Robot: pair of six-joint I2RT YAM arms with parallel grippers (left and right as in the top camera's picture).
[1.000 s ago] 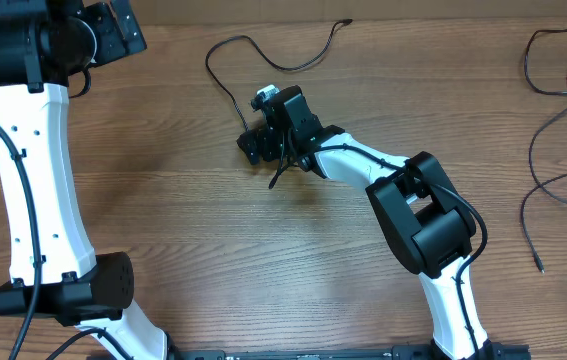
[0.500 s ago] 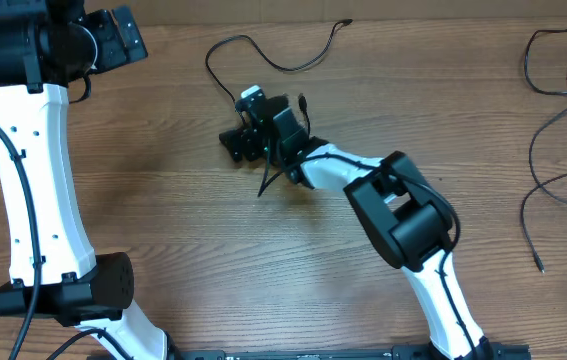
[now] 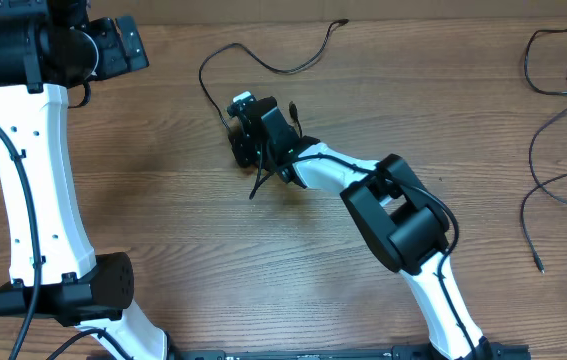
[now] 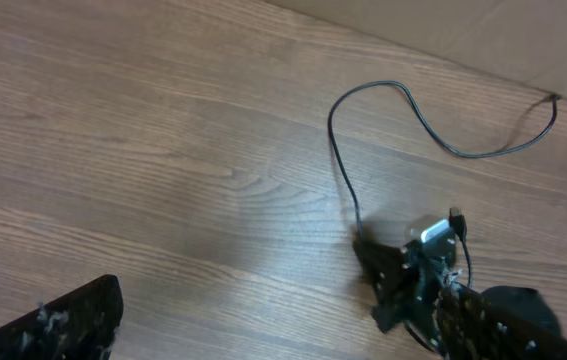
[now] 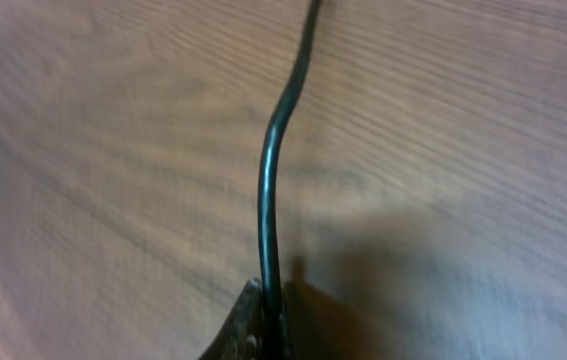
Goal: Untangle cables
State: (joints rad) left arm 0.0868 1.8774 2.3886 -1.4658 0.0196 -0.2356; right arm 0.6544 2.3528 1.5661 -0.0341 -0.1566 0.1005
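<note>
One thin black cable (image 3: pixel 263 58) lies at the table's far middle, its plug end (image 3: pixel 344 23) to the right and its loop running down to my right gripper (image 3: pixel 242 147). That gripper is shut on the cable (image 5: pixel 268 190), which rises from between its fingertips (image 5: pixel 253 330) in the right wrist view. From the left wrist view the right gripper (image 4: pixel 403 290) sits at the cable's (image 4: pixel 348 190) lower end. My left gripper (image 3: pixel 118 45) hovers open at the far left, away from the cable, with one finger (image 4: pixel 68 325) showing.
More black cables (image 3: pixel 553 130) lie in loose strands along the right edge of the table, with a free end (image 3: pixel 539 268) pointing toward the front. The left arm's white link (image 3: pixel 33 170) stands along the left side.
My right gripper moved left, then shut on the cable. The cable's loop shifted a little to the left. The left arm stayed put.
</note>
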